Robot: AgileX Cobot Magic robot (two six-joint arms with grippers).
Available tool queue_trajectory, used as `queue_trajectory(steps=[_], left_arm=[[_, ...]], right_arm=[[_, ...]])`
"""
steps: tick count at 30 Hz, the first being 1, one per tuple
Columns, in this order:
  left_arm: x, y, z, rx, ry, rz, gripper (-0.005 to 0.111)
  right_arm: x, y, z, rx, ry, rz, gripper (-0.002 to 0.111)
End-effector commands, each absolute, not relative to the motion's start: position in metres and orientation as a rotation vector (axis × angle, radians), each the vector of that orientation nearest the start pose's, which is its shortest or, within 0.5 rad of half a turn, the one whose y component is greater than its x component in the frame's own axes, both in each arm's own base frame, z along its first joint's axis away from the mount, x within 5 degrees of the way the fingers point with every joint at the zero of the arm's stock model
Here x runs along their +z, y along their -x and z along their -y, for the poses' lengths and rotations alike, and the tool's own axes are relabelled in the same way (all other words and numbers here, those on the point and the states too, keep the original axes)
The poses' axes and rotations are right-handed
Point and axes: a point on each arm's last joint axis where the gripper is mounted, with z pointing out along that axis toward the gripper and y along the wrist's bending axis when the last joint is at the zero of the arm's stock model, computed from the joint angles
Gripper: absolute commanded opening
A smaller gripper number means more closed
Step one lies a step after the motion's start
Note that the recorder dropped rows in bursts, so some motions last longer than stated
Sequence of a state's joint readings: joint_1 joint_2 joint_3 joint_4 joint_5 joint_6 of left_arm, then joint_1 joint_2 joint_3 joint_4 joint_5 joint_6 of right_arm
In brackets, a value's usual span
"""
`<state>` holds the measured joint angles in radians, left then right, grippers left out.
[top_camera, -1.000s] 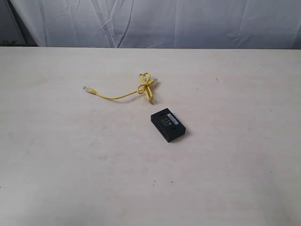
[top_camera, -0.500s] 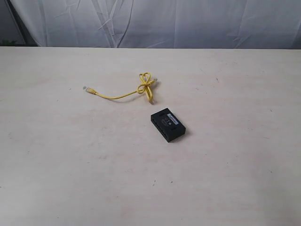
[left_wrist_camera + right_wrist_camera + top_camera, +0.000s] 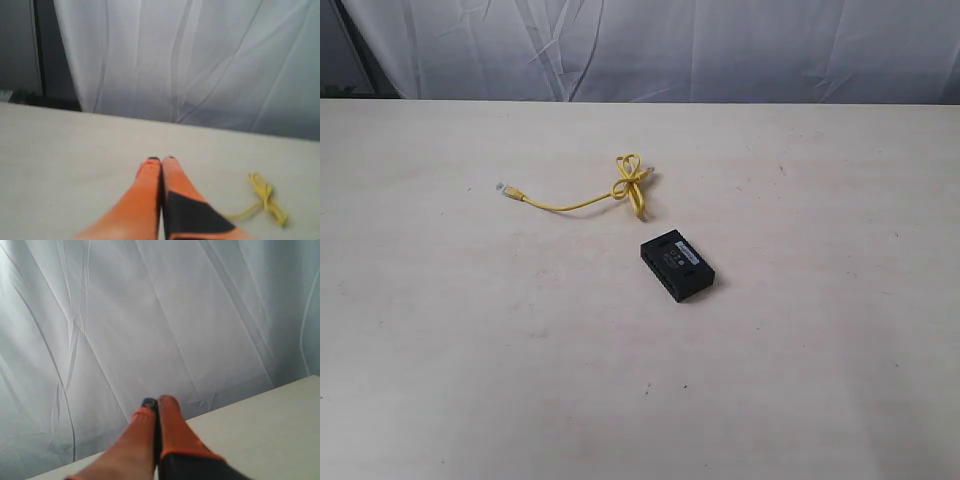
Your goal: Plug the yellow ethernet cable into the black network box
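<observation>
I see the box (image 3: 677,265) lying flat on the table (image 3: 800,350). The cable (image 3: 627,183) lies near it on the curtain (image 3: 720,50) side, not touching, with one plug trailing away to the box's left. My left gripper (image 3: 161,160) and right gripper (image 3: 156,402) are both pressed closed, holding nothing.

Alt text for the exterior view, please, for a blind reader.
A yellow ethernet cable with a knotted loop lies unplugged on a pale table, close to a black network box but apart from it. A white curtain hangs behind.
</observation>
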<state>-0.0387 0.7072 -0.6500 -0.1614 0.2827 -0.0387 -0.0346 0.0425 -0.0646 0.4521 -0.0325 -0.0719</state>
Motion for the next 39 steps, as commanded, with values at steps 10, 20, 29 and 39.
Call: queue_trajectory(steps=[10,20,29,39], left_arm=[[0.32,-0.236,0.063,-0.431,-0.491,-2.392,0.0],[0.26,-0.309,0.104,-0.455,-0.325,-2.688,0.006],[0.233,-0.358,0.121,-0.704,0.246,-2.559,0.054],[0.202,-0.393,0.122,-0.637,0.387,-2.54,0.038]], right_arm=[[0.234,-0.057,0.002,0.238,-0.268,-1.44,-0.001],[0.23,-0.057,0.0,0.243,-0.256,-1.491,-0.001],[0.227,-0.057,-0.001,0.254,-0.254,-1.52,-0.001],[0.225,-0.057,-0.002,0.266,-0.257,-1.539,-0.001]])
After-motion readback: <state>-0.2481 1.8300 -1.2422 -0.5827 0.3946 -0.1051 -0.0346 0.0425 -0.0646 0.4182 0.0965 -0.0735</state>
